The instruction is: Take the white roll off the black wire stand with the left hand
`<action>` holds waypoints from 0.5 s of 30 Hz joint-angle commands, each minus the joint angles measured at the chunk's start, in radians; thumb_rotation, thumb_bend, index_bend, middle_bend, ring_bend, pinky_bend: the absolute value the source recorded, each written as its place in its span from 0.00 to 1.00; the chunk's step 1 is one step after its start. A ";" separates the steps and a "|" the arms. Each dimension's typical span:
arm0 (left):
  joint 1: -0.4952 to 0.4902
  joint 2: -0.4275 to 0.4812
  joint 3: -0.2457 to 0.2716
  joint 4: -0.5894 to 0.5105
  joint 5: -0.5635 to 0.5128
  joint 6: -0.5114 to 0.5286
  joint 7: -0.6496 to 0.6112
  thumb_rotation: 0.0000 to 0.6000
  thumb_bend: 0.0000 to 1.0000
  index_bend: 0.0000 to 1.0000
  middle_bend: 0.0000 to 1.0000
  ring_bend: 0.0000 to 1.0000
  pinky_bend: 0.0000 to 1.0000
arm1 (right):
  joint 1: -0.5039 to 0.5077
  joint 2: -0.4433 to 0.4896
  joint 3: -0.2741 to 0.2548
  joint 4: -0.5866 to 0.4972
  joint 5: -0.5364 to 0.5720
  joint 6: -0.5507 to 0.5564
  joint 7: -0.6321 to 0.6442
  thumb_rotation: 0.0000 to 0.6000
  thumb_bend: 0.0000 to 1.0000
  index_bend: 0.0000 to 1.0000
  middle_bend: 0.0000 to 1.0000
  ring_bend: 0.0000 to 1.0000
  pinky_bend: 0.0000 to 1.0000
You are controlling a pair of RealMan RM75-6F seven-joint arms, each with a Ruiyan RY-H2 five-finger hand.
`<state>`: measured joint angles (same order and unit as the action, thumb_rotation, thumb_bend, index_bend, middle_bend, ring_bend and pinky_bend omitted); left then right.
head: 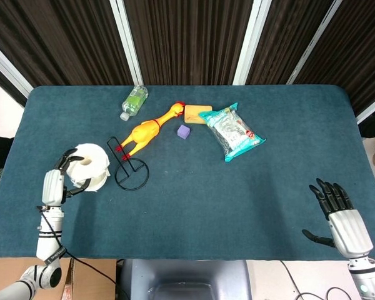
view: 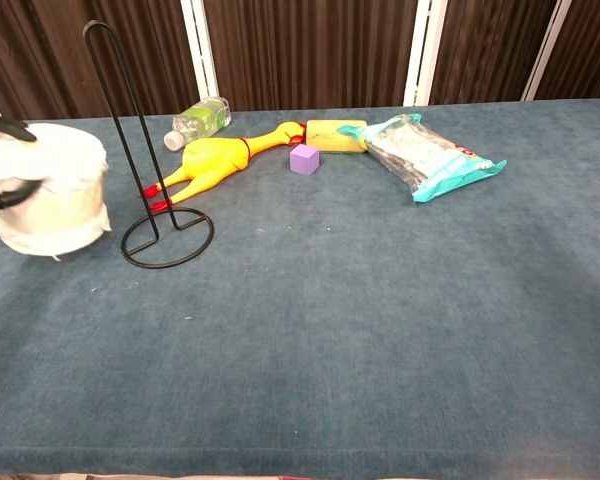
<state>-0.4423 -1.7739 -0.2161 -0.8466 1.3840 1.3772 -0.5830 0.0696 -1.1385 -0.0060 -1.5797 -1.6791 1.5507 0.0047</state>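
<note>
The white roll (head: 90, 167) (view: 50, 190) stands on end on the blue table, just left of the black wire stand (head: 130, 167) (view: 140, 150), which is bare. My left hand (head: 61, 178) (view: 2, 160) grips the roll from its left side, fingers curled over the top rim. My right hand (head: 340, 212) hovers open with fingers spread near the table's front right corner, holding nothing; the chest view does not show it.
Behind the stand lie a yellow rubber chicken (head: 149, 130) (view: 215, 160), a clear bottle (head: 134, 101), a purple cube (head: 184, 131), a yellow sponge (head: 196, 113) and a teal snack bag (head: 232, 132). The table's left edge (head: 12, 156) is close to the roll.
</note>
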 commanded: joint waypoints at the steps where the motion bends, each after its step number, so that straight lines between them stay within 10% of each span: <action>1: -0.005 -0.002 -0.001 -0.005 -0.005 -0.013 -0.002 1.00 0.40 0.04 0.12 0.07 0.08 | 0.000 0.001 0.000 0.000 0.000 0.001 0.000 1.00 0.04 0.00 0.00 0.00 0.00; 15: 0.079 0.212 0.023 -0.273 0.035 0.050 0.020 1.00 0.34 0.00 0.00 0.00 0.02 | -0.006 0.003 -0.002 -0.001 -0.008 0.014 0.006 1.00 0.04 0.00 0.00 0.00 0.00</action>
<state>-0.3933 -1.6071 -0.2055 -1.0705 1.3894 1.3765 -0.5701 0.0635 -1.1354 -0.0083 -1.5807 -1.6869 1.5648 0.0101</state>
